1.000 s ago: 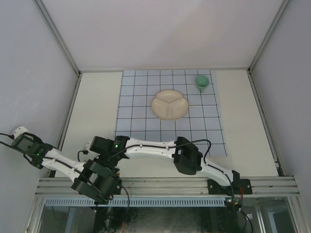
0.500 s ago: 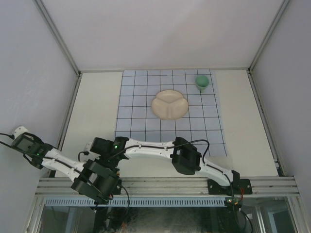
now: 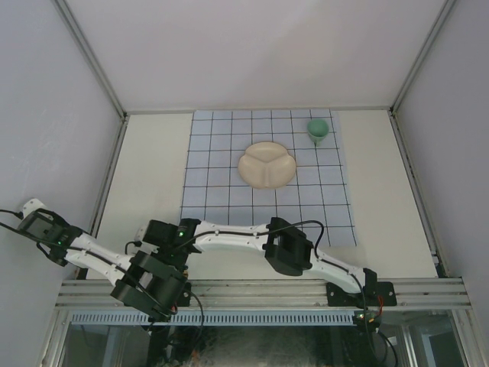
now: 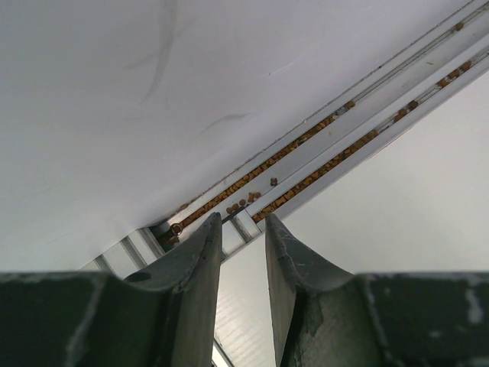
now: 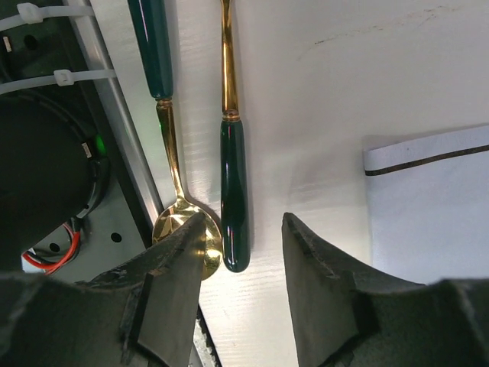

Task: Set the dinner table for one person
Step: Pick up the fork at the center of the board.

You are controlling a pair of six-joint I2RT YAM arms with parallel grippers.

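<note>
The cream-white dinner table carries a pale-blue grid cloth with a cream divided plate and a green cup. My right gripper reaches across to the table's near left. In the right wrist view it is open and empty. Its jaws straddle the end of a dark green utensil handle with a gold shaft. A gold spoon with a green handle lies beside it, against the left jaw. My left gripper is slightly open and empty, pointing at the enclosure wall.
The metal rail of the arm mount runs right next to the spoon. The corner of the cloth lies to the right of the right gripper. White enclosure walls surround the table, and the left arm sits outside the left edge.
My right arm has shifted slightly left and toward the near edge, the elbow moving with it. The left arm, plate and cup have not moved.
</note>
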